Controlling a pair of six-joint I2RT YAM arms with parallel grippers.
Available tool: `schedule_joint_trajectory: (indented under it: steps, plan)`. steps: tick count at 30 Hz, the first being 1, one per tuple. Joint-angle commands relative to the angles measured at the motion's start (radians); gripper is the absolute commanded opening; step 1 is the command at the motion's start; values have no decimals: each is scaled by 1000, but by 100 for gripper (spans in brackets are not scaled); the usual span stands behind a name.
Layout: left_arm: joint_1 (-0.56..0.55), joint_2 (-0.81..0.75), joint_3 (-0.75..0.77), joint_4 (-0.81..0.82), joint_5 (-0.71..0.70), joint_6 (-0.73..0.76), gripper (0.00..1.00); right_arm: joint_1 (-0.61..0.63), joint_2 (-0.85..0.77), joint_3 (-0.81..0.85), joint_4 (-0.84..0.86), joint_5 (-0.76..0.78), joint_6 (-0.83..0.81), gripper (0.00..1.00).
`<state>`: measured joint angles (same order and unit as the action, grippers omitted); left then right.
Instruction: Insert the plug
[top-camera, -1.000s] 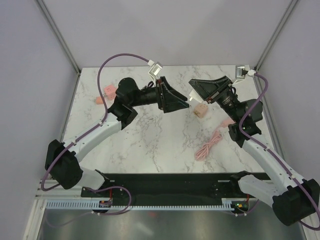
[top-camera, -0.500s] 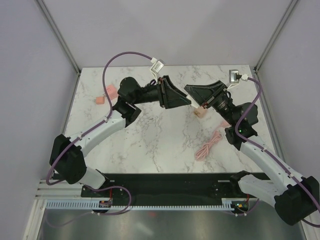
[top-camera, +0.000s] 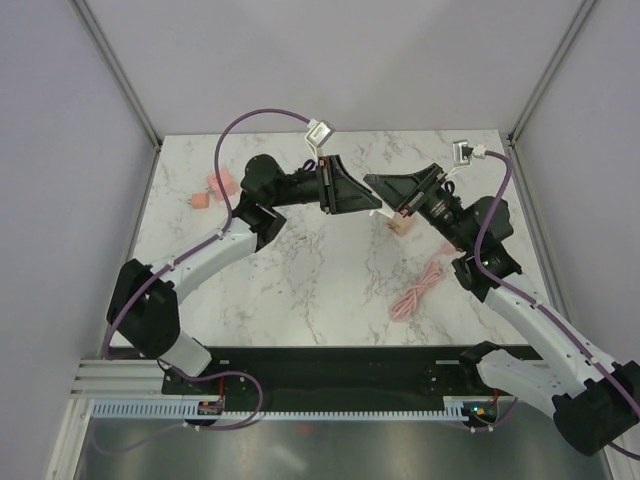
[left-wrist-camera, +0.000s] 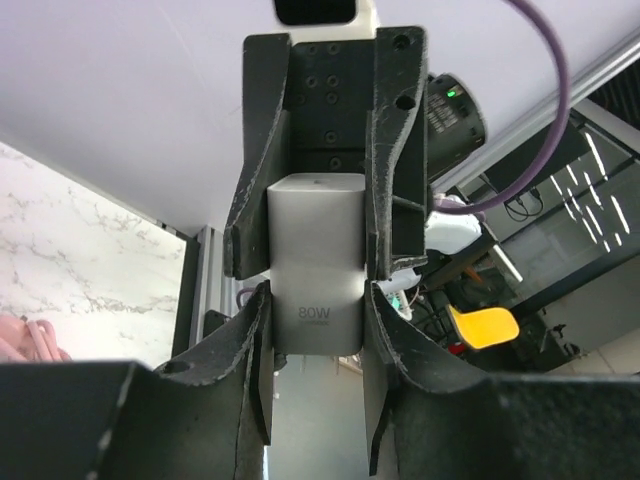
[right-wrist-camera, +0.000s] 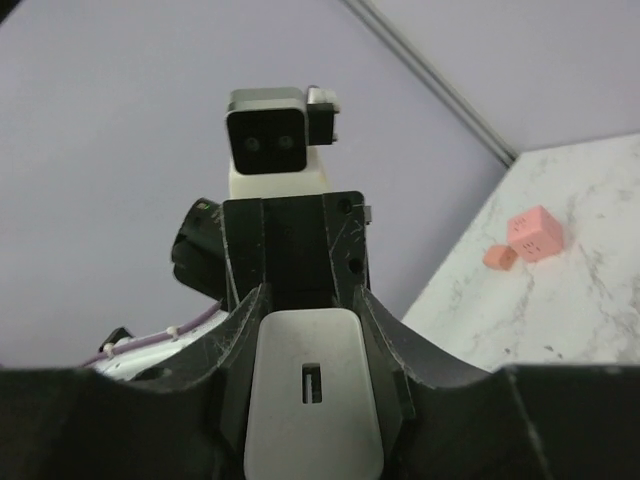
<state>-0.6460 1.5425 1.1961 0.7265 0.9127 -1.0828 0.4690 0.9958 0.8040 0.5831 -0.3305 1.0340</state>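
Both arms meet in mid-air over the table (top-camera: 300, 290), slightly toward 1 o'clock from its middle. My right gripper (right-wrist-camera: 308, 300) is clenched on the charger (left-wrist-camera: 314, 235), a grey-white block marked 80W. In the left wrist view its fingers flank the far half of the block.

The left gripper (left-wrist-camera: 318, 300) faces it head-on from the 9 o'clock side. Both its fingers sit against the block's sides, so I read that as a grasp too. The charger is pinched between the two, off the table. The right wrist view shows a small slot in the charger face turned to that camera.

The pink cable (top-camera: 417, 288) lies loosely bunched on the marble at 4 o'clock, well apart from both grippers. I can't make out its plug end. A pale pink block (top-camera: 400, 225) sits on the table below the right gripper. A pink cube (top-camera: 218, 183) and a smaller orange piece (top-camera: 200, 200) lie just beside each other at 10 o'clock, near the left edge.
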Motion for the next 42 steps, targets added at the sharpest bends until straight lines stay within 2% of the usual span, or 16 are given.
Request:
schedule_joint_trajectory:
  steps: [1,2,3,6,8,9,10,14,15,16,18,19,22,28,36,42]
  plan:
    - [38,-34,-30,-103,-33,84,2,5,-36,187,-426,207,-66,38]
    - [60,-54,-53,-174,-43,108,2,6,-37,216,-565,244,-75,40]
    - [72,-65,-65,-206,-54,150,2,3,-40,253,-621,280,-77,46]
    - [104,-93,-105,-301,-81,231,2,5,-60,262,-719,366,-80,56]
    - [115,-104,-99,-399,-115,291,2,3,-86,253,-784,465,-61,76]
    - [118,-114,-96,-480,-145,355,2,2,-94,247,-808,496,-61,94]
    - [120,-123,-98,-502,-155,378,2,-1,-100,245,-831,537,-71,96]
    - [124,-163,-95,-613,-205,448,2,-12,-131,239,-951,711,-126,88]
    - [124,-168,-78,-668,-224,495,2,-18,-123,257,-998,823,-132,81]
    - [124,-179,-58,-776,-260,526,2,-41,-93,274,-1060,873,-132,79]
    - [124,-199,-9,-883,-317,613,2,-91,-54,304,-1198,933,-150,70]
    - [124,-223,2,-965,-392,638,2,-165,-21,302,-1223,924,-153,69]
    - [123,-261,10,-1026,-509,690,2,-345,39,270,-1243,782,-164,67]
    - [123,-335,-52,-1033,-537,708,2,-550,243,264,-1241,660,-137,68]
    - [123,-366,-72,-1039,-548,727,2,-633,455,201,-1085,496,-103,73]
    - [123,-377,-76,-1039,-552,727,2,-639,500,112,-1017,513,-37,75]
